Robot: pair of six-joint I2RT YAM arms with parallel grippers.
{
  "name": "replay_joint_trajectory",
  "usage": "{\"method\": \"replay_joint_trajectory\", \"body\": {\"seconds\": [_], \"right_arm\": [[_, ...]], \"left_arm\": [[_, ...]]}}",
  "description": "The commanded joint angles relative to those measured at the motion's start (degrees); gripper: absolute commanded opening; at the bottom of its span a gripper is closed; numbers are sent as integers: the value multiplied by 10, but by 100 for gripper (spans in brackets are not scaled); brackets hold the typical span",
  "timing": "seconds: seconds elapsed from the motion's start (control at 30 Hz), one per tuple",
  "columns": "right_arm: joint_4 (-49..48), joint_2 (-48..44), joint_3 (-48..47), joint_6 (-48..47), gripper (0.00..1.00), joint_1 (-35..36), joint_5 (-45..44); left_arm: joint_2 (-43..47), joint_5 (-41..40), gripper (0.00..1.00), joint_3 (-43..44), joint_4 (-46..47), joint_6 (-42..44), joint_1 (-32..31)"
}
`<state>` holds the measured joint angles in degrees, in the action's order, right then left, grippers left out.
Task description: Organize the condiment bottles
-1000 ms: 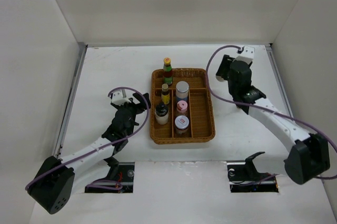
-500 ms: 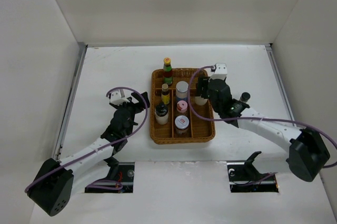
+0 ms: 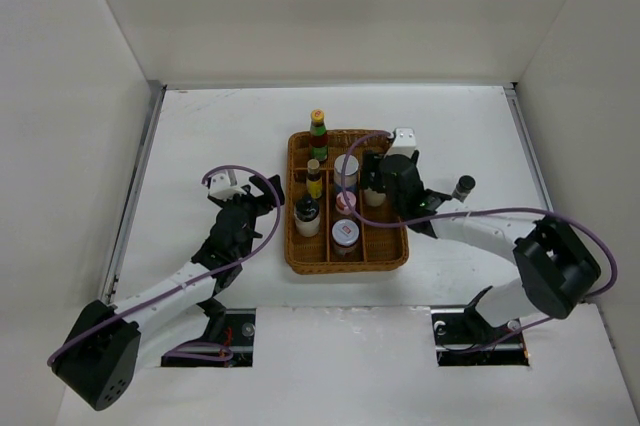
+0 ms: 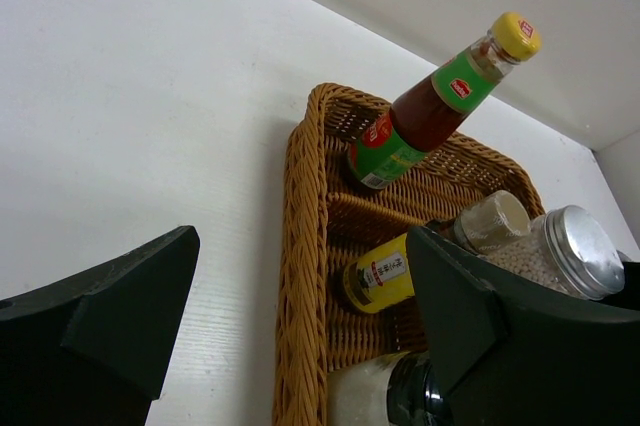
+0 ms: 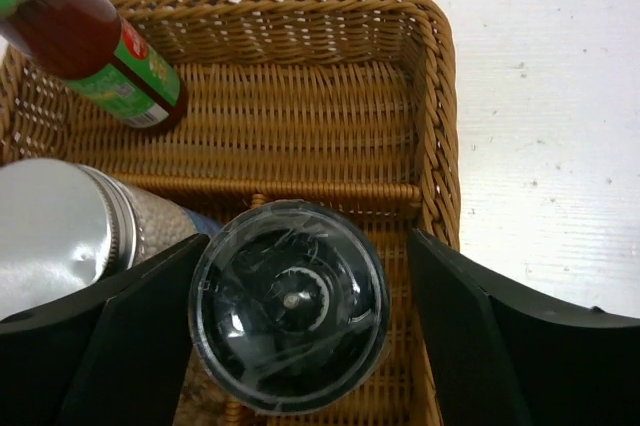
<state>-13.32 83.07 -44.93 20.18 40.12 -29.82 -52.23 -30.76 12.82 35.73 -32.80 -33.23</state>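
Because the bottles belong in the wicker tray (image 5: 440,146), the right fingers (image 5: 120,346) are opening around a black-lidded jar (image 5: 288,304) over its right-hand column, while the left fingers (image 4: 110,316), spread wide and empty, wait beside its left rim.

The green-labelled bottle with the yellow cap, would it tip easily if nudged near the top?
Probably: the green-labelled bottle is tall and narrow, so a high nudge could topple it. Its clear neck looks like glass, so likely slick and breakable.
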Motion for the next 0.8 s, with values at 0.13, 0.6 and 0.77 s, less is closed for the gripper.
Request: {"method": "replay_joint_trajectory", "body": {"seconds": [0.13, 0.6, 0.77], "right_arm": [[-47, -94, 24, 14, 90, -3, -24], [141, -255, 118, 100, 89, -199, -195], [150, -218, 112, 116, 87, -238, -168]], "left_arm": [[5, 6, 85, -2, 22, -4, 2], [0, 15, 85, -1, 28, -10, -6], [6, 21, 85, -3, 29, -13, -7]]}}
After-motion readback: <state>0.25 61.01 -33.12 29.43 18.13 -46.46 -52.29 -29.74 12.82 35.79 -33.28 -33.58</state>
